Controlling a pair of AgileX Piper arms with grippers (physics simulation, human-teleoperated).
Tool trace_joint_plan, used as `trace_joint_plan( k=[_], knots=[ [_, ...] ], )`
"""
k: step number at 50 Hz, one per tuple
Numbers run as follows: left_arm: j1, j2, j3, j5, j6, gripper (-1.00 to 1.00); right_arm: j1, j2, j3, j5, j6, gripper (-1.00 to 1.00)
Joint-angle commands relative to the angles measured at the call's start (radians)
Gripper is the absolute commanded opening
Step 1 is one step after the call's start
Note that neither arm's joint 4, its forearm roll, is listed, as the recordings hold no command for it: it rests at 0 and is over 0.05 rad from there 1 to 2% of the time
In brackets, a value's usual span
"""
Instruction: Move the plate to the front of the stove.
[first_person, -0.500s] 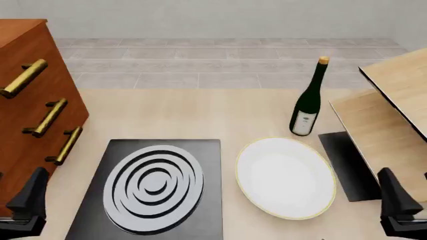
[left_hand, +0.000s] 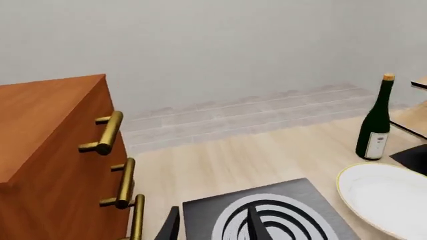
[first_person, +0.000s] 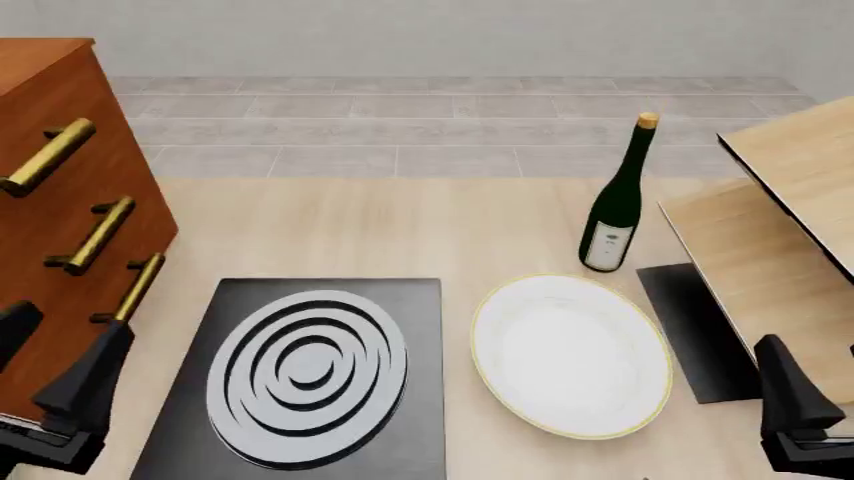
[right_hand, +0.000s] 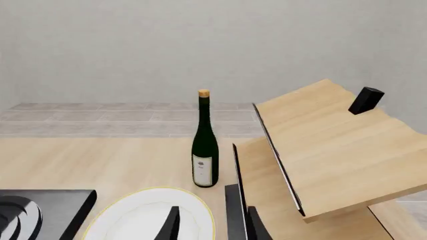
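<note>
Pale wood tabletop under me, grey tiled floor beyond it, plain light wall at the back. And here's the layout: the stove lies flat on the near left part of the table, silver rings on its black top, nothing on it. Just to its right, close beside it but not touching, sits the plate, white with its thin gold rim, flat on the table, nothing holding it. Behind the plate stands a dark green wine bottle, upright, cork on top, label facing me. A plain dark flat panel lies right of the plate, partly tucked under a slanted light wooden shelf unit. On the far left, a brown cabinet with three brass handles.

My left gripper is low at the near left corner, between the cabinet and the stove. The left wrist view shows its two dark fingertips apart, nothing between them, the stove's rings showing beyond. My right gripper hangs at the near right edge, close to the plate's right side. Its fingertips are spread too, empty, with the plate's rim and the dark panel's edge showing past them.
</note>
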Motion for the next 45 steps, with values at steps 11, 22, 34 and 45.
trace_joint_plan(
  k=[11, 22, 34, 45],
  knots=[
    [-0.236, 0.2, -0.132, -0.054, 0.11, 1.0, 0.0, 0.001, 0.0, 0.0, 0.0, 1.0],
    [-0.37, 0.362, -0.194, -0.147, 0.201, 1.0, 0.0, 0.001, 0.0, 0.0, 0.0, 1.0],
    [-0.469, 0.495, -0.23, -0.245, 0.357, 1.0, 0.0, 0.001, 0.0, 0.0, 0.0, 1.0],
    [-0.54, 0.661, -0.267, -0.324, 0.462, 1.0, 0.0, 0.0, 0.0, 0.0, 0.0, 1.0]
  ],
)
